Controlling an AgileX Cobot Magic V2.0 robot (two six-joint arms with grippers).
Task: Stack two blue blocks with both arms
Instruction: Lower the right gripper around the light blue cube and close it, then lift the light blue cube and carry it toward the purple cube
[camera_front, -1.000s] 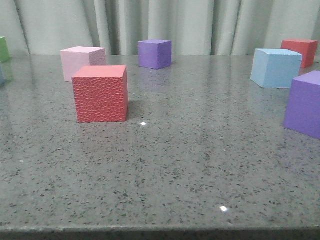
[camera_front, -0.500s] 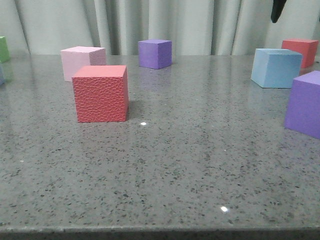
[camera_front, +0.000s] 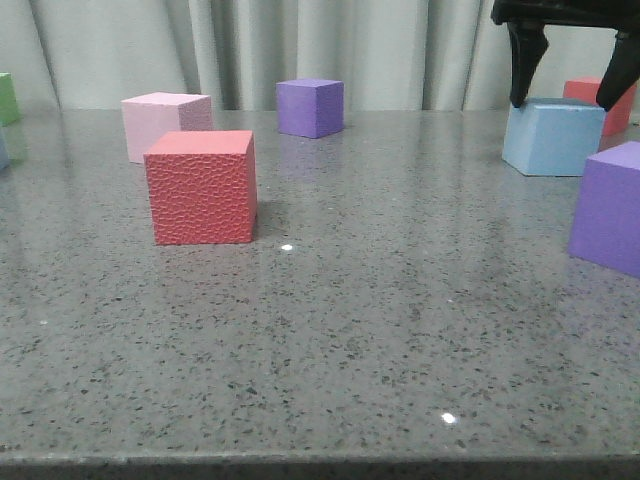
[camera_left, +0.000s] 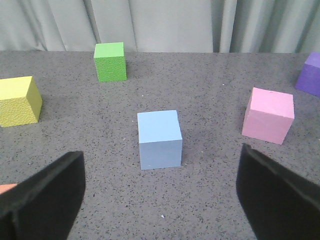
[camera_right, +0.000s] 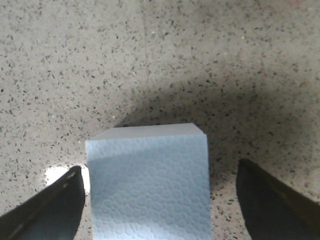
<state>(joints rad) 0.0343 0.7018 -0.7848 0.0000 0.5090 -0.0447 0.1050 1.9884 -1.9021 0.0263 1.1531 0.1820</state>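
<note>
- The right gripper (camera_front: 568, 100) hangs over the far-right blue block (camera_front: 551, 135), its two dark fingers spread wide, one tip at each upper side of the cube.
- In the right wrist view that block (camera_right: 148, 182) lies between the parted fingers (camera_right: 45, 207), with a gap on both sides; nothing is grasped.
- This block rests on the grey speckled table (camera_front: 350, 330), just in front of a red cube (camera_front: 600, 100) and behind a purple cube (camera_front: 608, 208).
- The left gripper (camera_left: 160, 200) is also spread wide and empty, above the table.
- The second blue block (camera_left: 159, 139) sits on the table ahead of the left gripper's fingers, apart from them, with a pink cube (camera_left: 268, 115) to one side and a yellow cube (camera_left: 18, 101) and a green cube (camera_left: 110, 61) to the other.
- The two blue blocks are well apart, not stacked.
</note>
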